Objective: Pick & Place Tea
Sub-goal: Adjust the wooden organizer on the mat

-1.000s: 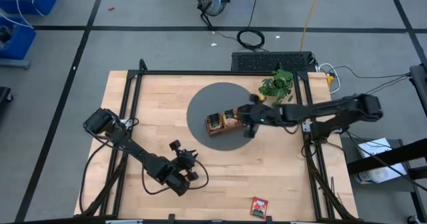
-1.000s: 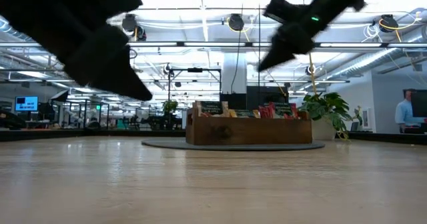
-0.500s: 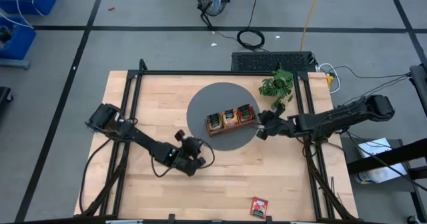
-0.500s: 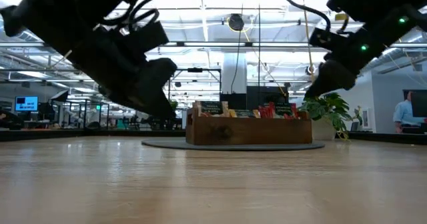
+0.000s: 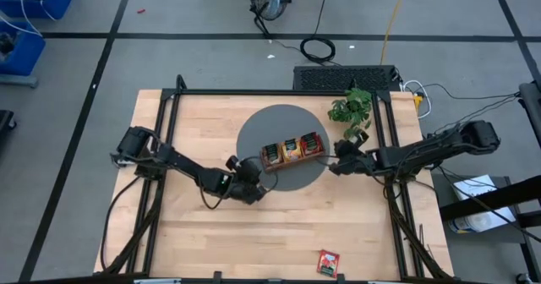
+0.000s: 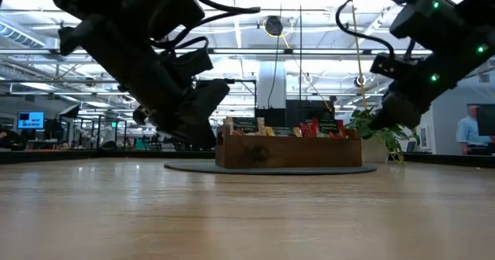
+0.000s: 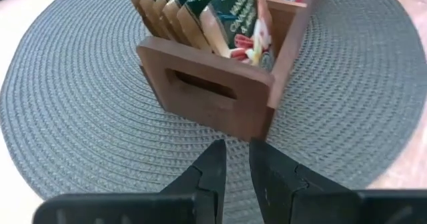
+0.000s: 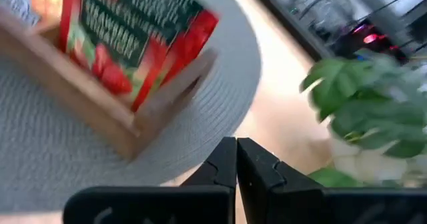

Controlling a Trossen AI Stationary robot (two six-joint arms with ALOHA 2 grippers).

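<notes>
The tea (image 5: 292, 150) is stood upright in the three compartments of a brown wooden tray (image 5: 292, 161) on a round grey mat (image 5: 275, 119) near the middle of the worktop (image 5: 203, 115); pale sachets (image 7: 175, 1) are seen at one end and red ones (image 8: 127, 34) at the other, with orange-yellow between; one more red sachet (image 5: 328, 262) lies flat and alone near the worktop's front edge, well apart from the tray.

The left arm is stretched low from the worktop's left side toward the mat, its gripper (image 5: 251, 187) set just off the tray's left end, over the mat's rim; in its wrist view the gripper (image 7: 238, 161) is pointed at the tray's end wall with its slot handle, near it but apart. The right arm is reached in from the right edge, its gripper (image 5: 338, 159) just beside the tray's right end, at the mat's edge, with a small potted plant (image 5: 352, 108) close behind it.

Bare wood is left open in front of the mat and to the left; the tray's right side is hemmed by the plant and the worktop's black frame.

The left jaws are held slightly apart with a narrow gap, nothing between them; the right jaws are pressed together on nothing, clear of the tray.
</notes>
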